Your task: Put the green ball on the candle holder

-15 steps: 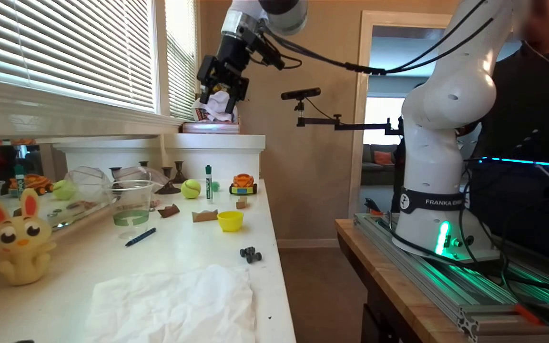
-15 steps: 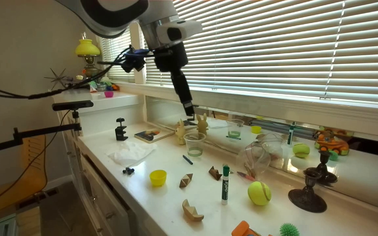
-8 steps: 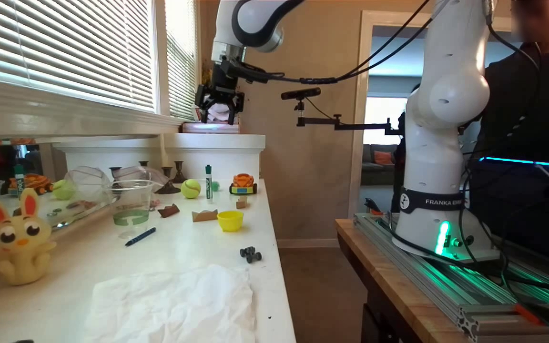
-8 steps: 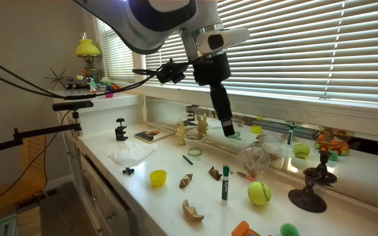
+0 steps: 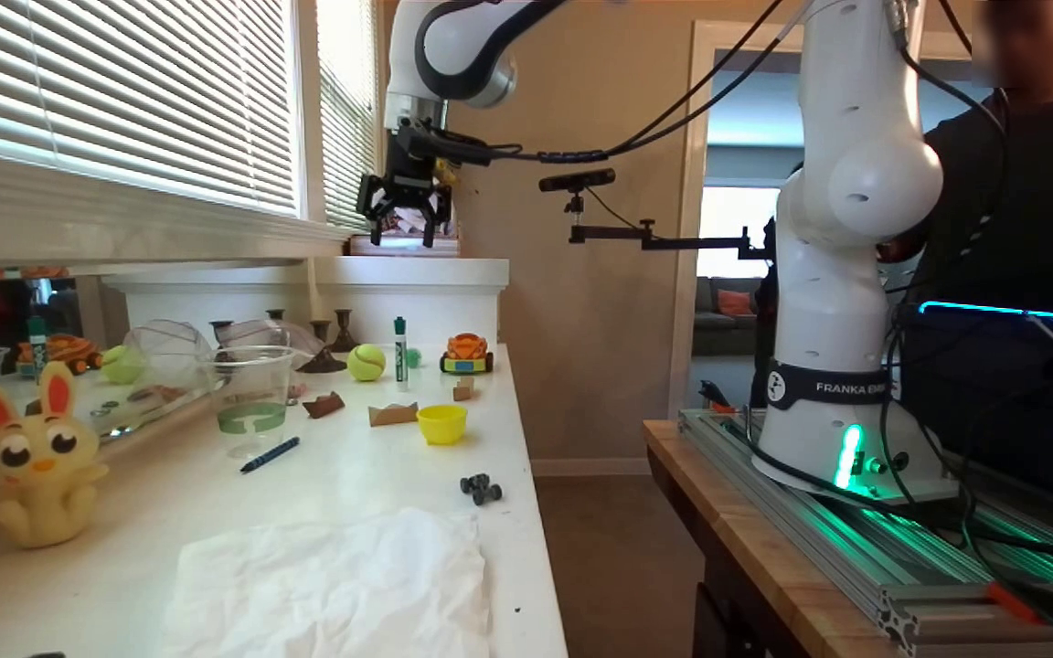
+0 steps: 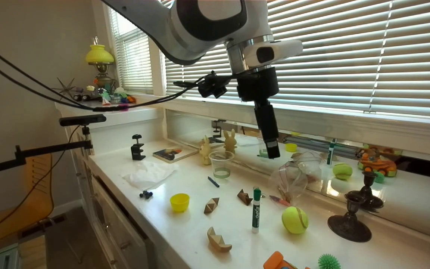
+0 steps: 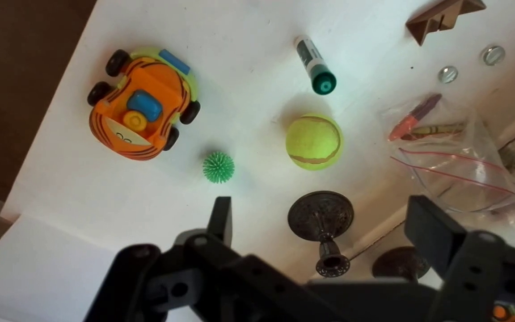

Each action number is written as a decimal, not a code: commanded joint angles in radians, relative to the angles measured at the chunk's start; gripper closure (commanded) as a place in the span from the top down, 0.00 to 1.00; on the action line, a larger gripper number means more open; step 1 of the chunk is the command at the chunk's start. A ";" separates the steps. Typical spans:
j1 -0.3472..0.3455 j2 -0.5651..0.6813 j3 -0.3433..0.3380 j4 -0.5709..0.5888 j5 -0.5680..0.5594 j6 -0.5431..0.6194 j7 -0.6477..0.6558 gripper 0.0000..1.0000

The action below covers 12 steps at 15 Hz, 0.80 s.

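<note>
The pincer [image 5: 402,242] hangs high above the surface [image 5: 380,484], its two fingers [image 7: 220,219] spread wide and empty. The gap shows in the wrist view; in an exterior view the fingers [image 6: 273,149] line up like a single stick. The yellow-green ball [image 7: 314,141] sits on the surface. In the wrist view the dark candle holder [image 7: 322,228] is near it at six o'clock, with its open top showing, the spiky green ball [image 7: 218,167] is between eight and nine o'clock, and the green marker [image 7: 314,65] stands at twelve. In an exterior view the candle holder [image 6: 350,224] is at three o'clock from the yellow-green ball. In an exterior view the green marker [image 5: 400,352] hides part of the spiky green ball. A yellow lamp [image 6: 99,56] shows only in an exterior view, at ten o'clock from its middle. A person [image 5: 1043,201] shows only in an exterior view, between two and three o'clock.
</note>
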 commanded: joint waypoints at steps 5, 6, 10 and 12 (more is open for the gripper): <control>0.060 0.119 -0.081 0.047 0.069 0.123 -0.180 1.00; 0.062 0.136 -0.086 0.054 0.099 0.146 -0.215 1.00; 0.054 0.197 -0.074 0.079 0.296 0.189 -0.368 1.00; 0.051 0.231 -0.073 0.102 0.353 0.178 -0.418 1.00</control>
